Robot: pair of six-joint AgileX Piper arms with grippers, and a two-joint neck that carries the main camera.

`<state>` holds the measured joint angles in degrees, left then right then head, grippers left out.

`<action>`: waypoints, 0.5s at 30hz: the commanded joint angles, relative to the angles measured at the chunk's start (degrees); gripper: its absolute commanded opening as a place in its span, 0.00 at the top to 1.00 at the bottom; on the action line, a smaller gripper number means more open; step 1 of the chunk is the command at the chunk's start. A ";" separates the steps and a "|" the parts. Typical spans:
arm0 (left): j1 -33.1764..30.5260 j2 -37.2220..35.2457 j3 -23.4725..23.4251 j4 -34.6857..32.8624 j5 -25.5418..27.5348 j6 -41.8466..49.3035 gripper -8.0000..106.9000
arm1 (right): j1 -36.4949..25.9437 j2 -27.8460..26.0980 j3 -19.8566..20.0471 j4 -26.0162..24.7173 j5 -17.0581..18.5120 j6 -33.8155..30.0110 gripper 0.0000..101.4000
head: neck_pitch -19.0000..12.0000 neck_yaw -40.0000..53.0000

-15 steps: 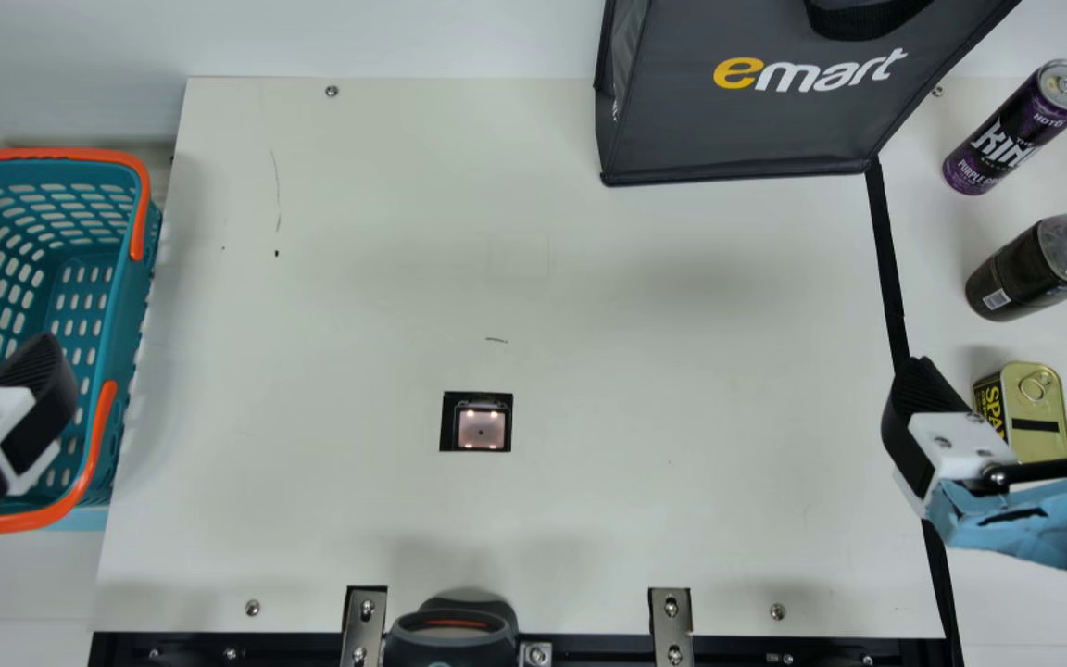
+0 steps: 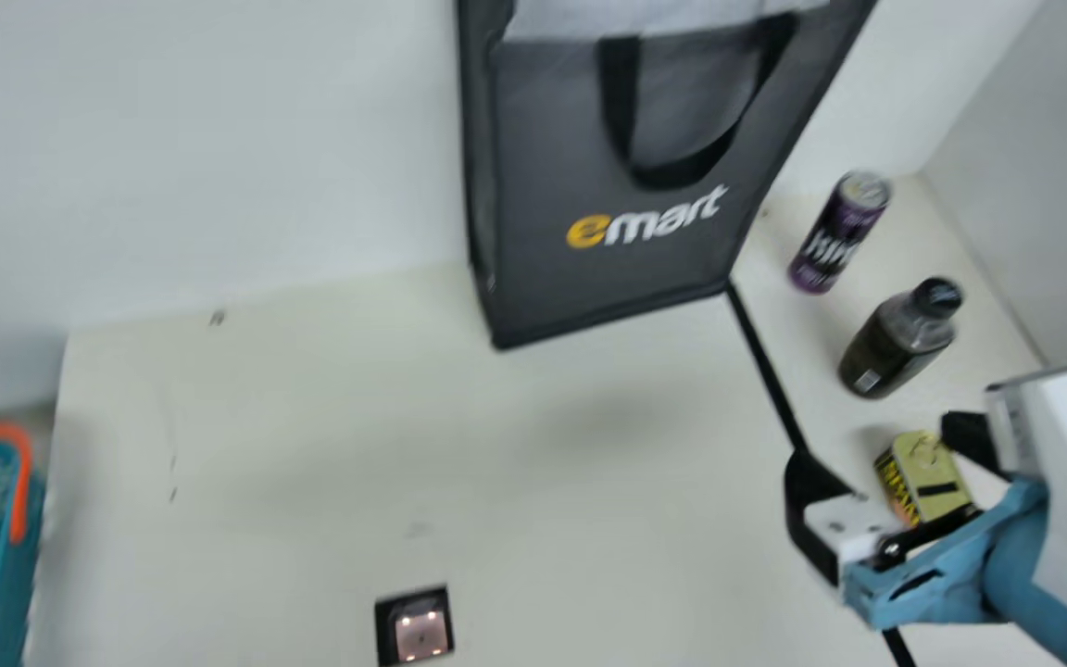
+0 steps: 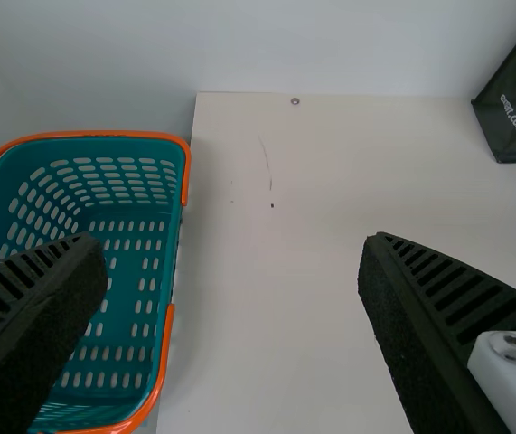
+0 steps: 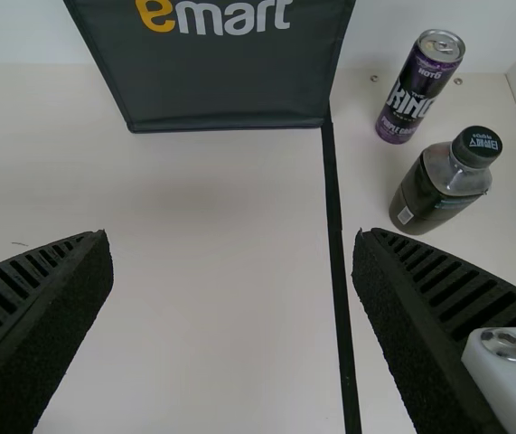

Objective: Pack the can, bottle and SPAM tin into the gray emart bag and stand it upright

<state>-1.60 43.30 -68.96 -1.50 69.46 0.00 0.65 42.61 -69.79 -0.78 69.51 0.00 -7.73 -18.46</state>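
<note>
The gray emart bag stands upright at the back of the table in the main view. To its right stand the purple can and the dark-capped bottle, with the SPAM tin nearer the front. My right gripper is open and empty, over the SPAM tin's area. In the right wrist view my right gripper has its fingers wide apart, with the bag, can and bottle beyond. My left gripper is open and empty in the left wrist view, partly over the basket.
A teal basket with orange handles stands at the left. A black strip runs along the table's right part, between the bag and the front. A small dark square with a lit panel lies in the table's surface.
The neck camera has tilted up and turned right, shifting the whole main view. I see no clear move of the things or of my right gripper.
</note>
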 commanded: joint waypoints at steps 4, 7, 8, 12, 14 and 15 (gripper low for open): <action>0.00 0.00 0.00 0.00 0.00 0.00 0.15 | 0.00 0.00 0.00 0.00 0.00 0.00 0.06 | -2.27 -1.54; 0.00 0.00 0.00 0.00 0.00 0.00 0.15 | 0.00 0.00 0.00 0.00 -0.02 0.00 0.06 | -2.27 -1.54; 0.00 0.00 0.00 0.00 0.00 0.00 0.15 | 0.00 0.00 0.00 0.00 -0.02 0.00 0.06 | -2.27 -1.54; 0.00 0.00 0.00 0.00 0.00 0.00 0.15 | 0.00 0.00 0.00 0.00 -0.02 0.00 0.06 | -2.27 -1.54; 0.00 0.00 0.00 0.00 0.00 0.00 0.15 | 0.00 0.00 0.00 0.00 -0.02 0.00 0.06 | -2.27 -1.54; 0.00 0.00 0.00 0.00 0.00 0.00 0.15 | 0.00 0.00 0.00 0.00 -0.02 0.00 0.06 | -2.27 -1.54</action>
<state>-1.60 43.30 -68.96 -1.50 69.46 0.00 0.65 42.61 -69.79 -0.78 69.49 0.00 -8.70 -19.86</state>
